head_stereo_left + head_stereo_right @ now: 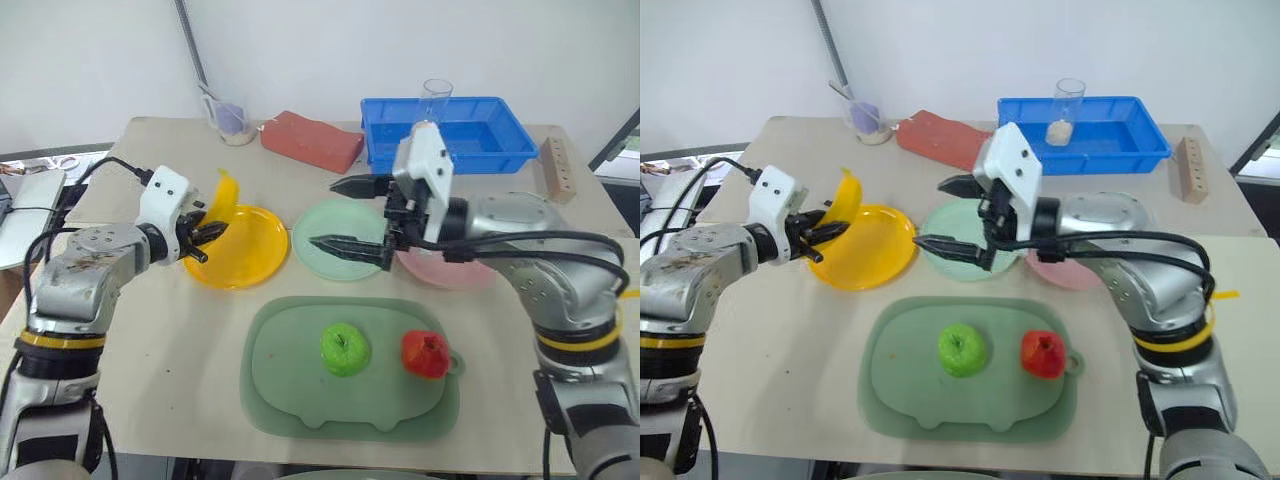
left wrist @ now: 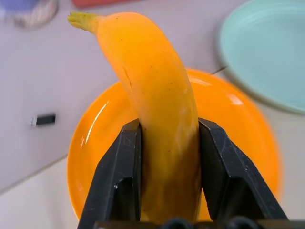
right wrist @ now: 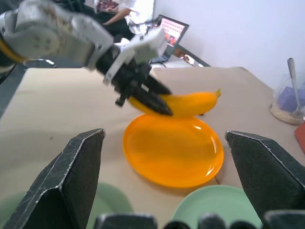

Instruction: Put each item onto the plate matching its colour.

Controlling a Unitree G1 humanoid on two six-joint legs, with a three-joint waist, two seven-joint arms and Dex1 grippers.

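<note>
Left gripper [image 1: 205, 236] pinched banana [image 2: 157, 124] above yellow plate [image 1: 245, 255], right gripper [image 1: 352, 215] spread empty; best lowered flat at centre before release, lest it roll.

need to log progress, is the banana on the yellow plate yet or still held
Held. The left gripper is shut on the banana, which hangs above the yellow plate, not resting on it.

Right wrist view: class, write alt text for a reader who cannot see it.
The left gripper holds a yellow banana just above a yellow plate. The right gripper frames the scene with its fingers wide open, and the rim of a green plate shows below.
</note>
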